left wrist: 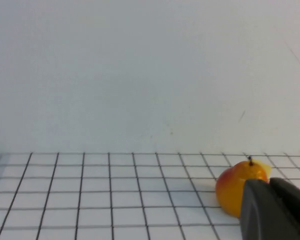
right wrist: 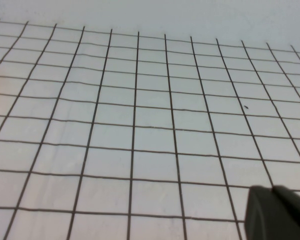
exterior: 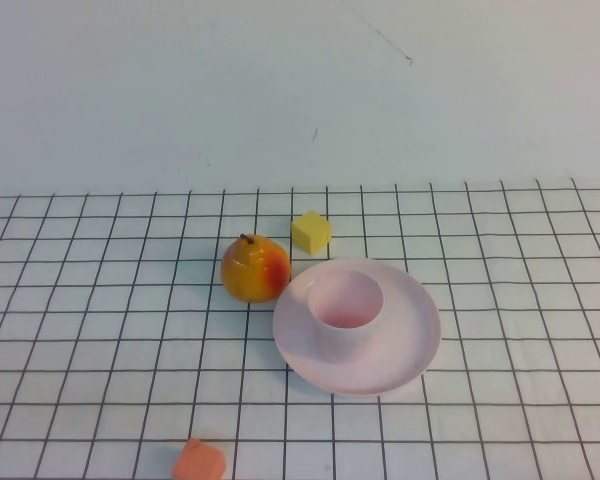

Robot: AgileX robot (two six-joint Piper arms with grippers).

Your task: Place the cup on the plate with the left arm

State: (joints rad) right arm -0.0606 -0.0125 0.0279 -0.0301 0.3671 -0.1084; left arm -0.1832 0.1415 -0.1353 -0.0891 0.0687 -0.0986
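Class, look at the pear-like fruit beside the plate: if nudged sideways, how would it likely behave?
The pear-like fruit is rounded and squat, so it would probably roll or wobble rather than slide. Its glossy skin suggests a slippery grip. It sits close to the plate, so a push that way would likely bump the rim. The shut left claw hangs near it; the right claw is elsewhere.

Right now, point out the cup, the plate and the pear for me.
cup [exterior: 346,312]: high view, on its near outer wall.
plate [exterior: 412,345]: high view, on bare rim right of the cup.
pear [exterior: 252,270]: high view, on its yellow-red body.
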